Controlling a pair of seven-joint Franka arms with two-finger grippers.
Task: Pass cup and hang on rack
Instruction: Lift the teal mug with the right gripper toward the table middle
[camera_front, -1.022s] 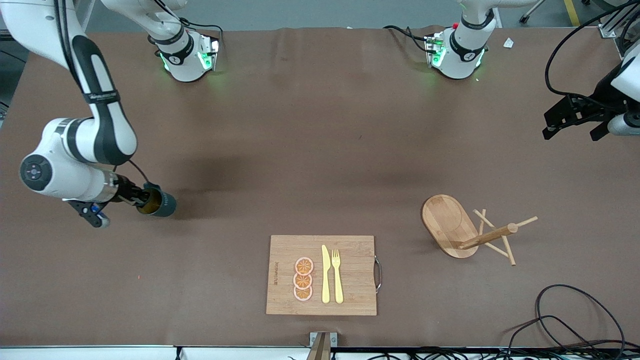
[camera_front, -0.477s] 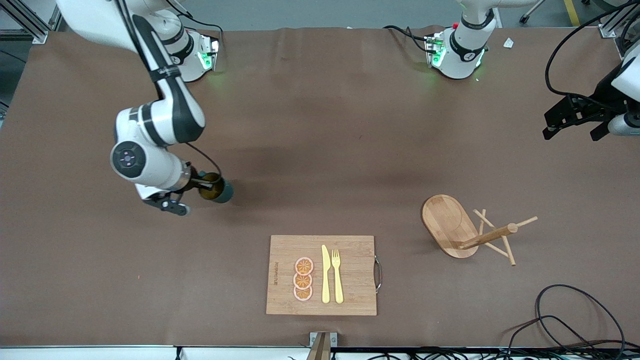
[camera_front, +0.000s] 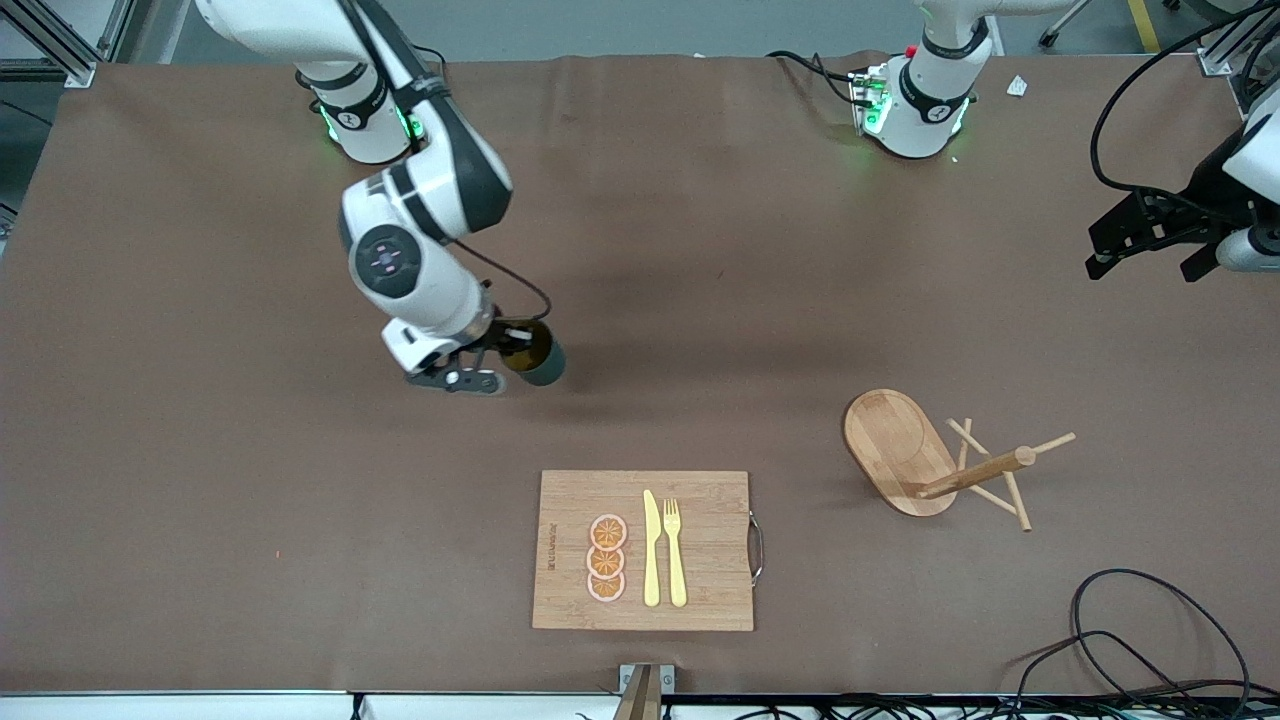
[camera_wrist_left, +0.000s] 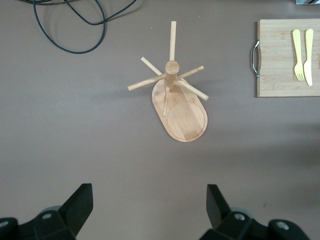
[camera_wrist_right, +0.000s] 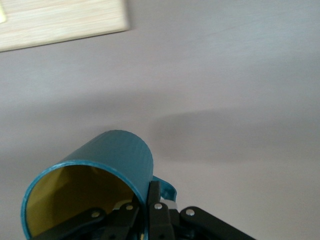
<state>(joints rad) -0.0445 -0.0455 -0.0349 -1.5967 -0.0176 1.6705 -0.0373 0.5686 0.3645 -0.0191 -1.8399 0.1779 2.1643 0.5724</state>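
Observation:
The dark teal cup (camera_front: 541, 363) with its yellow inside hangs tipped on its side over the bare tabletop. My right gripper (camera_front: 506, 347) is shut on its rim. In the right wrist view the cup (camera_wrist_right: 107, 162) fills the foreground, and the right gripper (camera_wrist_right: 148, 204) pinches the wall beside the small handle. The wooden rack (camera_front: 935, 465) stands on its oval base toward the left arm's end of the table. My left gripper (camera_front: 1147, 266) waits open and empty over that end's edge. The left wrist view looks down on the rack (camera_wrist_left: 172, 75) past the left gripper (camera_wrist_left: 149, 204).
A bamboo cutting board (camera_front: 705, 500) lies near the front camera's edge, carrying orange slices (camera_front: 606, 558), a yellow knife (camera_front: 651, 550) and a fork (camera_front: 674, 550). Black cables (camera_front: 1150, 640) coil on the table near the rack's corner.
My right arm has carried the cup from the right arm's end of the table toward the middle. The left arm and the rack have not moved.

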